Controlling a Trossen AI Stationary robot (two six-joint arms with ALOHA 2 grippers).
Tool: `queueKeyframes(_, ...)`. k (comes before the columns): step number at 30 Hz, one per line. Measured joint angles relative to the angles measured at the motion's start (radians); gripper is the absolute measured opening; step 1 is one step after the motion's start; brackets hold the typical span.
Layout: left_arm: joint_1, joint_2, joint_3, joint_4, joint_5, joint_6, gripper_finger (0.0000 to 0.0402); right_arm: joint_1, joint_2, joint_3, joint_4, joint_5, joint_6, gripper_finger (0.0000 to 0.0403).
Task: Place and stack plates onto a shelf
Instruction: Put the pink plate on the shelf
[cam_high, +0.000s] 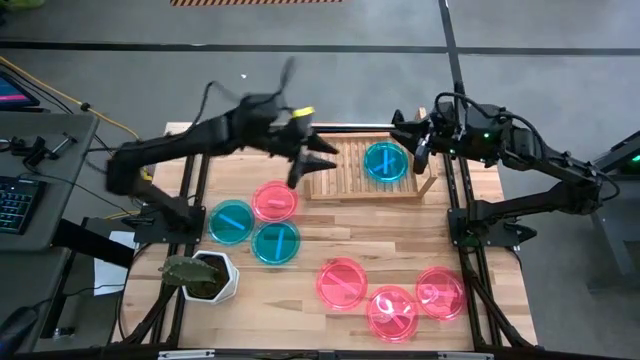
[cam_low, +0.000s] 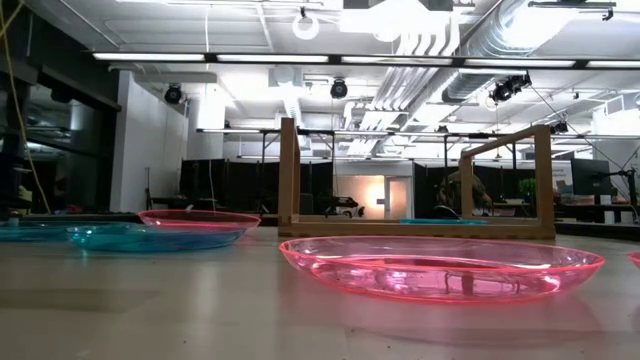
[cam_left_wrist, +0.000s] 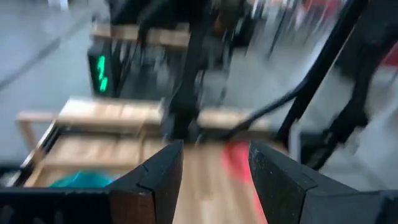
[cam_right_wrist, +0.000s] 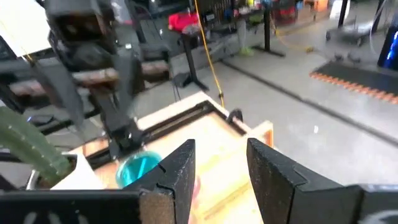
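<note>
Left arm reaches across from the table's left edge toward the shelf (cam_high: 365, 170); its left gripper (cam_high: 318, 155) hangs above the shelf's left end, fingers spread apart and holding nothing. The right arm bends in from the right side; its right gripper (cam_high: 405, 130) sits over the shelf's rear right corner, fingers parted with nothing between them, as the right wrist view shows.

Plates counted in the high view: seven. Three are teal-blue: one teal plate (cam_high: 385, 162) lies on the shelf's right half, and two teal plates (cam_high: 253, 232) lie on the table left of and in front of the shelf. Four are pink: one pink plate (cam_high: 274, 201) lies just off the shelf's front left corner, and three pink plates (cam_high: 392, 295) are grouped well in front of the shelf. A white plant pot (cam_high: 205, 276) stands further left of the shelf.

No readable labels or writing.
</note>
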Motion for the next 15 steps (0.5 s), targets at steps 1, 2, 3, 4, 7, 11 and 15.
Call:
queueKeyframes(1, -0.002, -0.056, -0.096, 0.092, 0.000, -0.043, 0.0170, 0.000, 0.000, 0.000, -0.011, -0.017, 0.012, 0.0129)
queueKeyframes(2, -0.001, -0.109, -0.184, 0.186, -0.004, -0.093, 0.0170, 0.000, 0.000, 0.000, -0.022, -0.042, 0.024, 0.0129)
queueKeyframes(3, -0.001, -0.158, -0.262, 0.273, -0.012, -0.139, 0.0170, 0.000, 0.001, 0.000, -0.032, -0.070, 0.039, 0.0129)
queueKeyframes(4, 0.000, -0.210, -0.341, 0.342, -0.024, -0.182, 0.0170, 0.000, 0.005, 0.000, -0.032, -0.104, 0.048, 0.0129)
queueKeyframes(7, 0.000, -0.345, -0.513, 0.482, -0.090, -0.265, 0.0170, 0.000, 0.032, 0.000, -0.034, -0.241, 0.098, 0.0129)
queueKeyframes(11, 0.000, -0.478, -0.634, 0.516, -0.199, -0.313, 0.0170, 0.028, 0.110, 0.000, -0.089, -0.423, 0.178, 0.0129)
queueKeyframes(15, 0.000, -0.564, -0.666, 0.518, -0.260, -0.297, 0.0170, 0.105, 0.205, -0.053, -0.164, -0.462, 0.199, 0.0129)
